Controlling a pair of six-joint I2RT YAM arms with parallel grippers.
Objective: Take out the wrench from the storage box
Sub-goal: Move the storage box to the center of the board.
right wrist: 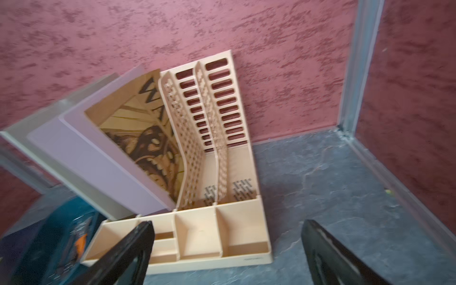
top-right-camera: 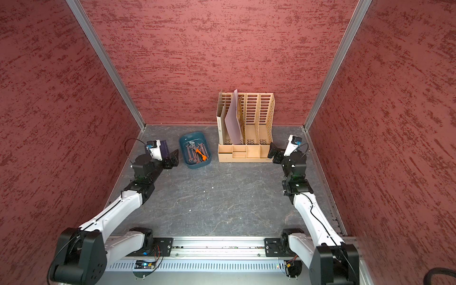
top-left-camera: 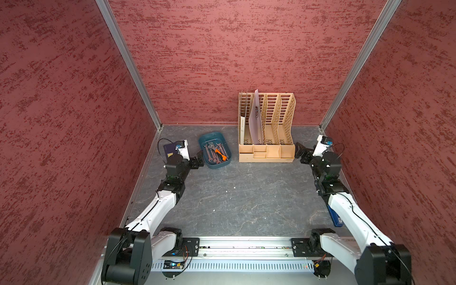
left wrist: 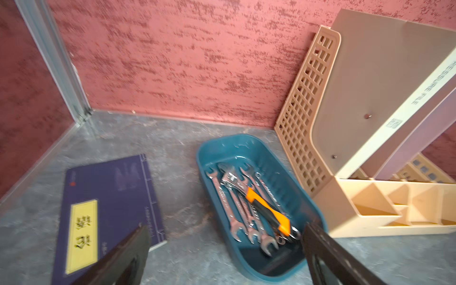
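A shallow dark teal plastic storage box holds an orange-handled adjustable wrench among steel spanners. The left gripper and right gripper gape wide, empty.

One tall tan slotted plastic file organizer has four upright slots, which hold three flat items: one beige box file, one lilac folder, one brown printed sheet. Left of the organizer in both top views lies one shallow dark teal plastic tray with one orange-and-black-handled adjustable wrench and at least four plain steel spanners, then one purple book with a yellow label.
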